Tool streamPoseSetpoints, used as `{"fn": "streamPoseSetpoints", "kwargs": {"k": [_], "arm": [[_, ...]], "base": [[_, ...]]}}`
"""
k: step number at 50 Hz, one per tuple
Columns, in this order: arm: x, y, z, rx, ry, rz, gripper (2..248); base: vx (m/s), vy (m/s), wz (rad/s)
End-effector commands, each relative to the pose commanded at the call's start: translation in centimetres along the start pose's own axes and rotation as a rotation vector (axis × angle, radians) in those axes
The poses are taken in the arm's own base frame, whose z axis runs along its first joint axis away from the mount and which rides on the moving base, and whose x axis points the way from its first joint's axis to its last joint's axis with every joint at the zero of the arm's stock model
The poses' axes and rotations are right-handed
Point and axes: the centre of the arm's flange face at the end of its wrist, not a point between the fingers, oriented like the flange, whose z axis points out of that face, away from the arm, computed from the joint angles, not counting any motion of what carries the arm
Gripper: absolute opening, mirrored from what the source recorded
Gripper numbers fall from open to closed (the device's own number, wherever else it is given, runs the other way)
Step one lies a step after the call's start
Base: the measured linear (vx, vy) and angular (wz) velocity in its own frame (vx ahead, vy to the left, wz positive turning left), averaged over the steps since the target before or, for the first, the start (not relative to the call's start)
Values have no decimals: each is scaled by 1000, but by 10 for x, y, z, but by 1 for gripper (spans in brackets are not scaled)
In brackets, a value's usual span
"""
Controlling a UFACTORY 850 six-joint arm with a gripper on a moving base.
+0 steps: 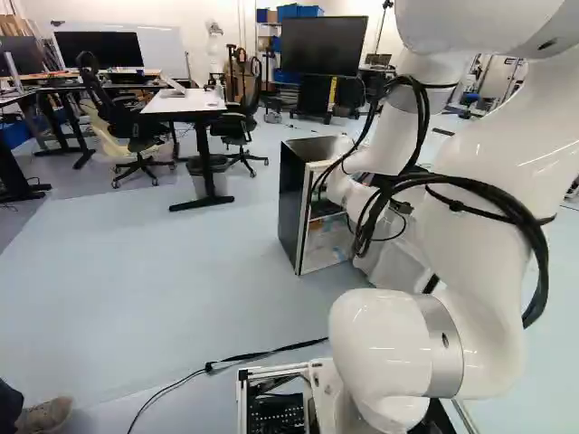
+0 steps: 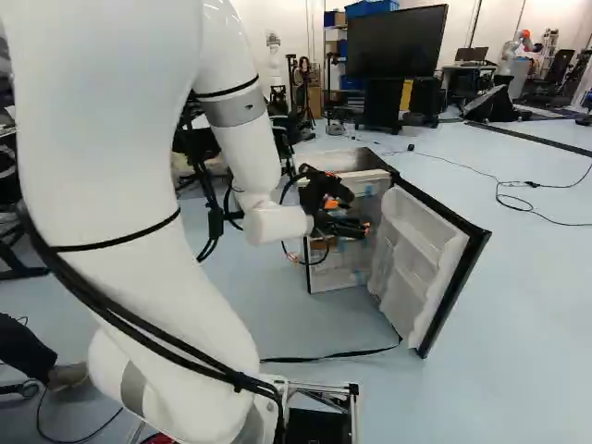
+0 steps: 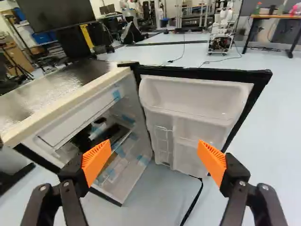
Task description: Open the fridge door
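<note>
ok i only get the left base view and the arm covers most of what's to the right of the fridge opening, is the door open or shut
Observer: Open. The right base view shows the door swung well out from the fridge, its white inner side in plain sight.
Operator: good, and has the gripper got hold of it
Observer: No. In the wrist view the gripper is open, its two fingers wide apart with nothing pinched between them.
</note>
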Motion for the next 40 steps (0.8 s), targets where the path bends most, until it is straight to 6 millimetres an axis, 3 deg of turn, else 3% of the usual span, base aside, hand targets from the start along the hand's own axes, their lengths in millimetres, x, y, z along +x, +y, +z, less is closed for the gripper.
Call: {"fn": "streamPoseSetpoints", "kwargs": {"k": [40], "arm": [[-17,-27,-89,401,-10,-219,247]], "base": [[0,0,0]]}}
